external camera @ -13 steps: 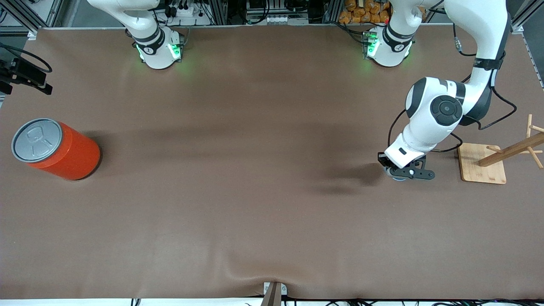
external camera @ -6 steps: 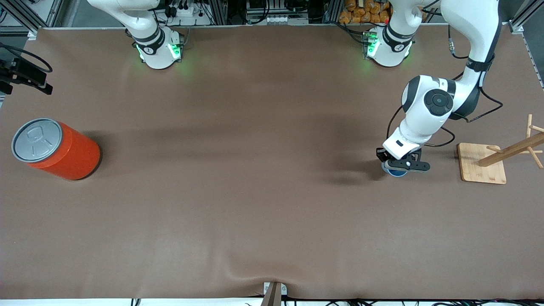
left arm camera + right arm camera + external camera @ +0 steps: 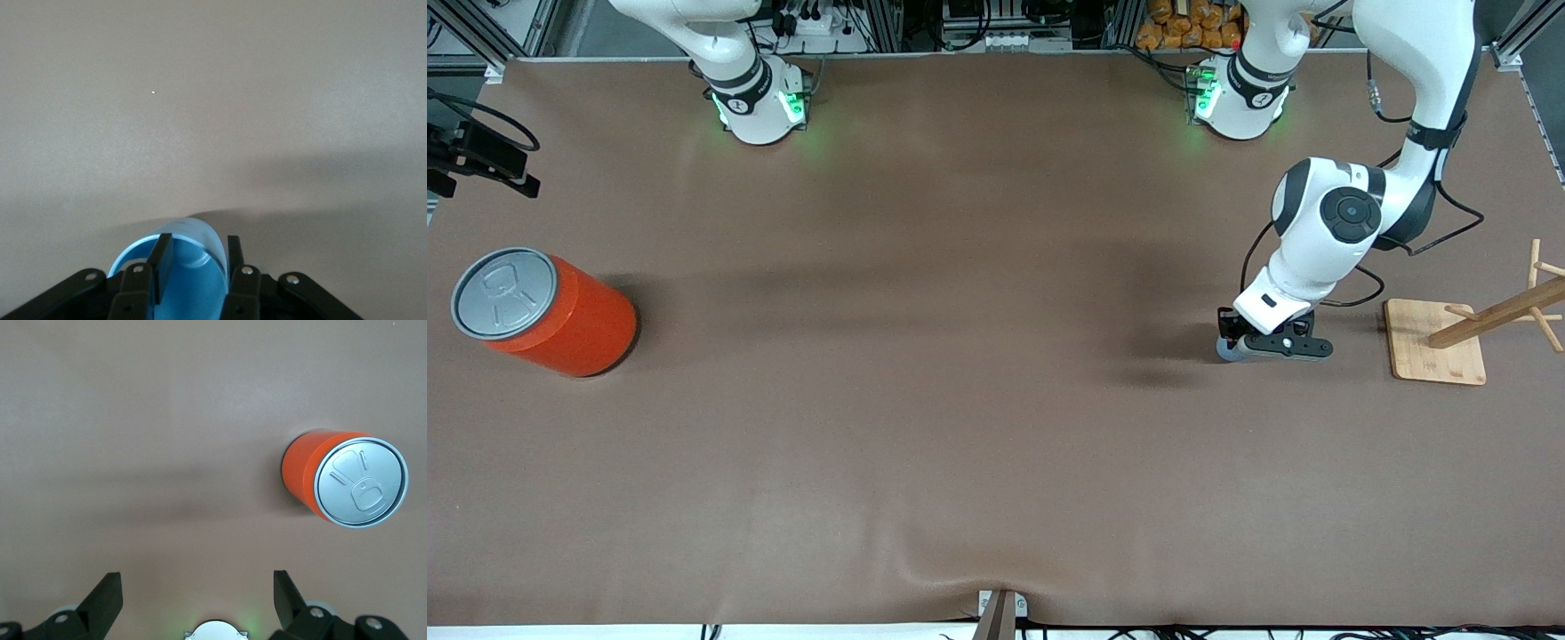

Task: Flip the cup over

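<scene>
Here the left gripper point(image 3: 1267, 348) sat low over the worktop point(image 3: 960, 400) toward the left arm's end, just beside the wooden rack point(image 3: 1449, 342), and its jaws were opening to let go of the cup point(image 3: 183, 267). In the left wrist view one finger point(image 3: 160, 273) stood inside the cup's mouth and the other outside, clear of the wall of the light-blue tumbler, which appeared tipped with its darker inside facing the camera. In the front view only a sliver of blue showed under the gripper, so whether the cup touched the worktop could not be told.

The right gripper point(image 3: 197, 603) waited aloft with its jaws spread wide and empty, looking down on the orange can point(image 3: 543, 311) at the right arm's end.

Judging by this, the flip was done and the cup was being let go. To do it well, the jaws should open well clear of the thin wall before the wrist draws steadily away, since a light tapered tumbler would likely roll or topple if knocked
</scene>
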`<action>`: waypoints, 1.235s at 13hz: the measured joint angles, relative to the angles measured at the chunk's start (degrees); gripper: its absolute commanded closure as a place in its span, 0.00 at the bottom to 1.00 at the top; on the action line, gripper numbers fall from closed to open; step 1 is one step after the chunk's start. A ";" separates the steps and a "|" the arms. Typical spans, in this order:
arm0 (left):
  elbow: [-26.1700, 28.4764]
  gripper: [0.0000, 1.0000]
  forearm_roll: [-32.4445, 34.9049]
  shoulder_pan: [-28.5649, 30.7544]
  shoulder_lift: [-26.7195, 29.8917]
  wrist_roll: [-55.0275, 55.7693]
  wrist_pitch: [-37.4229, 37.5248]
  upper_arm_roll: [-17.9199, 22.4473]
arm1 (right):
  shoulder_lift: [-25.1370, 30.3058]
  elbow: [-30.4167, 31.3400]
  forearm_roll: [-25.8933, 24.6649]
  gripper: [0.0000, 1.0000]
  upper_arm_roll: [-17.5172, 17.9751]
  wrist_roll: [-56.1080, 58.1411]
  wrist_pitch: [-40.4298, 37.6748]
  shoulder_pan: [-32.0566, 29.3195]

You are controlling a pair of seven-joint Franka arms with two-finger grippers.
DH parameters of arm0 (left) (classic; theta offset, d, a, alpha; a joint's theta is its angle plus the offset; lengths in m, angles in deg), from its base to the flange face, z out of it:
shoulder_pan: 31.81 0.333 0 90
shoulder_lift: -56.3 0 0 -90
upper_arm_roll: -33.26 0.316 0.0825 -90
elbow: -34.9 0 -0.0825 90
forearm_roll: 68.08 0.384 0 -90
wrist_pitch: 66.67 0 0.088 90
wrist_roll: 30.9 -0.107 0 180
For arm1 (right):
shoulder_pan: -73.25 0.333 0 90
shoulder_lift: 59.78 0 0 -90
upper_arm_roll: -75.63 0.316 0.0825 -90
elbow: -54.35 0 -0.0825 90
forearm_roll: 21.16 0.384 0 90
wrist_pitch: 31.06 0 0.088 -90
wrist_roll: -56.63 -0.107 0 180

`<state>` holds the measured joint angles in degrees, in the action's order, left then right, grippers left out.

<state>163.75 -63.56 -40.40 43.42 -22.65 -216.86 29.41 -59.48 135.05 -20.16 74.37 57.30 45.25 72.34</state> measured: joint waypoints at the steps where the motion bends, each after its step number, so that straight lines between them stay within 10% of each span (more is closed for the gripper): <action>1: 0.02 0.34 0.01 0.00 -0.01 -0.02 0.00 -0.03 | 0.00 0.00 0.00 0.00 0.00 0.00 0.00 0.00; 2: 0.03 0.00 0.01 0.00 -0.01 -0.02 0.00 -0.07 | 0.00 0.00 0.00 0.00 0.00 0.00 0.00 0.00; 7: -3.20 0.00 0.01 0.00 0.03 -0.18 3.22 -0.14 | -0.22 0.01 -0.05 0.00 -0.06 0.00 -0.07 -0.01; 16: -28.87 0.00 0.01 0.45 0.38 -0.18 30.28 -0.32 | -0.63 0.04 -0.03 0.00 -0.77 0.00 -0.36 -0.56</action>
<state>134.87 -63.54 -39.95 43.80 -22.83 -186.58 29.09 -60.11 135.09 -20.19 73.60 57.30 44.89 71.79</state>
